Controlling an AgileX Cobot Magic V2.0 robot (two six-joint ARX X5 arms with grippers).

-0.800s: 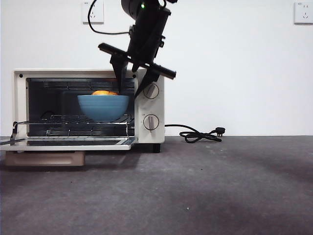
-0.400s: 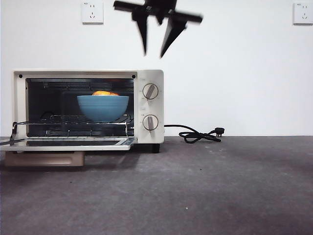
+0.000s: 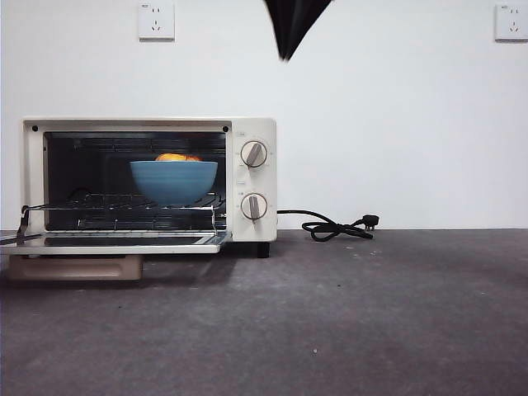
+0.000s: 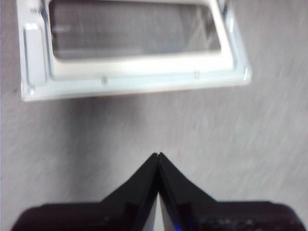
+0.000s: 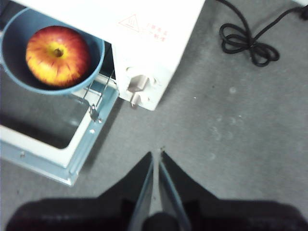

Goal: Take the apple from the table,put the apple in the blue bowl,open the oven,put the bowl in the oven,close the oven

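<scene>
The right gripper [image 5: 155, 156] hangs high above the table [image 3: 346, 313], its jaws brought together to a thin slit and holding nothing; in the front view it shows only as a black tip [image 3: 289, 29] at the top edge, up and to the right of the oven [image 3: 252, 177]. The left gripper [image 4: 158, 156] is likewise pressed closed and empty, poised over bare table just in front of the oven's lowered door [image 4: 134, 45].

The blue bowl [image 3: 174, 180] stands on the wire rack inside the open oven, toward the right of the cavity, with the apple [image 5: 57, 55] lying in it, stem end up. The door [image 3: 115, 242] lies flat and open, its tan handle [image 3: 76, 266] beneath the front edge. Two round knobs [image 3: 254, 153] sit one above the other on the right panel.

The table is dark grey and speckled. A black cord [image 3: 334, 227] coils on it at the right of the oven, against a white wall with a socket [image 3: 157, 21] at upper left and another [image 3: 511, 22] at upper right.
</scene>
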